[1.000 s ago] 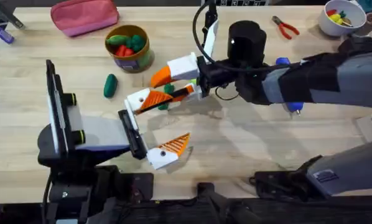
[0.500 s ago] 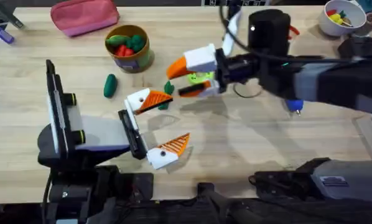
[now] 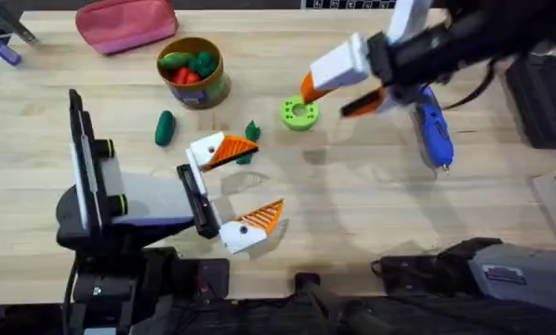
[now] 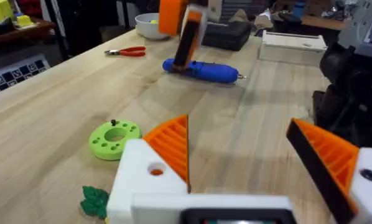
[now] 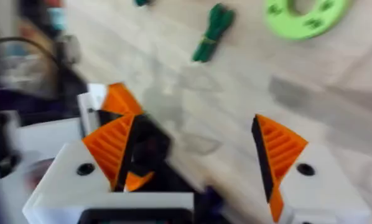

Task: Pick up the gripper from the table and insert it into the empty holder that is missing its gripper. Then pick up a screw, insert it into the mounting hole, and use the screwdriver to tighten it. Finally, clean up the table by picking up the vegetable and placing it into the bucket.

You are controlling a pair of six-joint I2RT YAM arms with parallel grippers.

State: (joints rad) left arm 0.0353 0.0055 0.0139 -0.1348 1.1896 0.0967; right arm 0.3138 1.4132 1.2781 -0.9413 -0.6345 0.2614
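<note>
My left gripper (image 3: 267,175) lies wide open on the table with nothing between its fingers. The orange gripper wedge (image 4: 172,146) sits in the white holder (image 4: 136,180), the far jaw (image 3: 208,149); its mounting hole shows no screw. The near jaw (image 3: 245,228) carries its own orange finger. My right gripper (image 3: 334,96) hovers open and empty beside the blue screwdriver (image 3: 434,135), which lies flat on the table. A green ring (image 3: 298,113) holds a small black screw (image 4: 113,123). The green vegetable (image 3: 165,127) lies left of the holder, below the bucket (image 3: 192,70).
A small leafy green piece (image 3: 250,130) lies by the far jaw. A pink pouch (image 3: 126,23) sits at the back left. Red pliers (image 4: 127,51) and a white bowl (image 4: 150,22) are at the far right. A black box (image 3: 543,98) stands at the right edge.
My right gripper has drawn away from the left gripper's far jaw, rising back and to the right toward the screwdriver. The green ring is now uncovered. The left arm has not moved.
</note>
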